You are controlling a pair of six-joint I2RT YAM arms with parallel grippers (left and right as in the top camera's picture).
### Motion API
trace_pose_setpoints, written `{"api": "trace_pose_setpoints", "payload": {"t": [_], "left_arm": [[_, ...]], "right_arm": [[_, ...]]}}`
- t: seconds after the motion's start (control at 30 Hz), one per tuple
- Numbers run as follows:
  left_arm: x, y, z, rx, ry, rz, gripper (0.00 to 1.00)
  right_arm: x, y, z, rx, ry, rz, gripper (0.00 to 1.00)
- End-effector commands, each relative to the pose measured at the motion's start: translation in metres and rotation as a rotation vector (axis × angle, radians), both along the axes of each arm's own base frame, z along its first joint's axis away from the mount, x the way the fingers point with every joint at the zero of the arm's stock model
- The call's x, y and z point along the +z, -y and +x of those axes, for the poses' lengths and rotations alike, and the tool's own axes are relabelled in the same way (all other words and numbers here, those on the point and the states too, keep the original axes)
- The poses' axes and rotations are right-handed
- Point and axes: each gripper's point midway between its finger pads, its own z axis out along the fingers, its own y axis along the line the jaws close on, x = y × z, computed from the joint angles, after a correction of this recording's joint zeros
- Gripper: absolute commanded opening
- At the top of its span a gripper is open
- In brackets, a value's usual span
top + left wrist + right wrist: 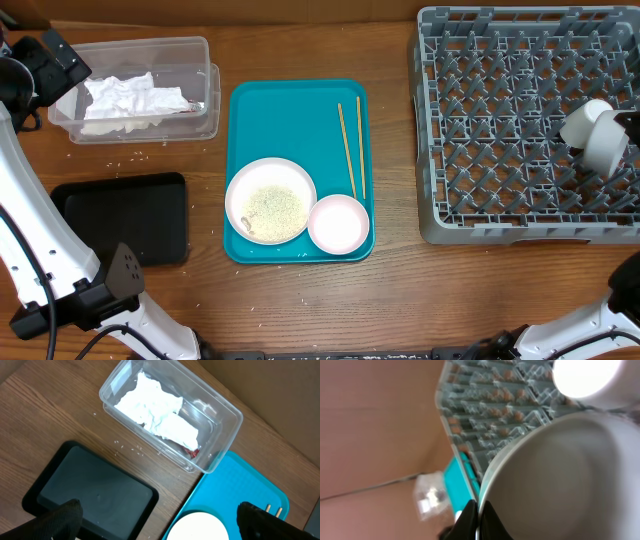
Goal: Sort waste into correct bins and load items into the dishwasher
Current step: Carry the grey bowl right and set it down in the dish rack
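My right gripper [479, 514] is shut on the rim of a white bowl [560, 480]. It holds the bowl tilted on its side over the right part of the grey dishwasher rack [500, 120], where the bowl [598, 138] also shows from above. My left gripper [159, 510] is open and empty, high above the table's left side by the left end of the clear bin. The clear bin [195, 60] holds crumpled napkins [125, 98] and a red wrapper [191, 451]. On the teal tray [290, 120] lie a plate with rice [270, 200], a smaller dish [338, 222] and chopsticks [350, 150].
Loose rice grains [130, 157] are scattered on the wood between the clear bin and the black bin [125, 215]. The left arm's base [100, 300] stands at the front left. A round white shape [587, 377] shows above the rack [490, 405] in the right wrist view.
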Motion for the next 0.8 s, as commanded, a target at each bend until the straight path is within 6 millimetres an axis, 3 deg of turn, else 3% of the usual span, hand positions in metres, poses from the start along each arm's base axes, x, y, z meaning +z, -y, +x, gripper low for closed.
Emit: {"api": "trace_pose_setpoints", "payload": {"t": [0.0, 0.2, 0.47, 0.63, 0.77], "left_arm": [[0.001, -0.002, -0.002, -0.009, -0.004, 0.016, 1.0], [0.001, -0.002, -0.002, -0.009, -0.005, 0.016, 1.0], [0.001, -0.002, -0.002, -0.009, -0.004, 0.016, 1.0], [0.001, -0.002, -0.002, -0.009, -0.004, 0.016, 1.0], [0.001, -0.002, -0.002, -0.009, -0.004, 0.016, 1.0]], "right_arm": [[0.032, -0.015, 0.007, 0.048, 0.26, 0.2, 0.04], [0.004, -0.015, 0.009, 0.033, 0.252, 0.303, 0.04], [-0.038, 0.01, 0.007, -0.038, 0.151, 0.345, 0.04], [-0.051, 0.015, 0.005, -0.055, 0.098, 0.321, 0.04], [-0.072, 0.024, -0.002, -0.099, -0.024, 0.262, 0.06]]}}
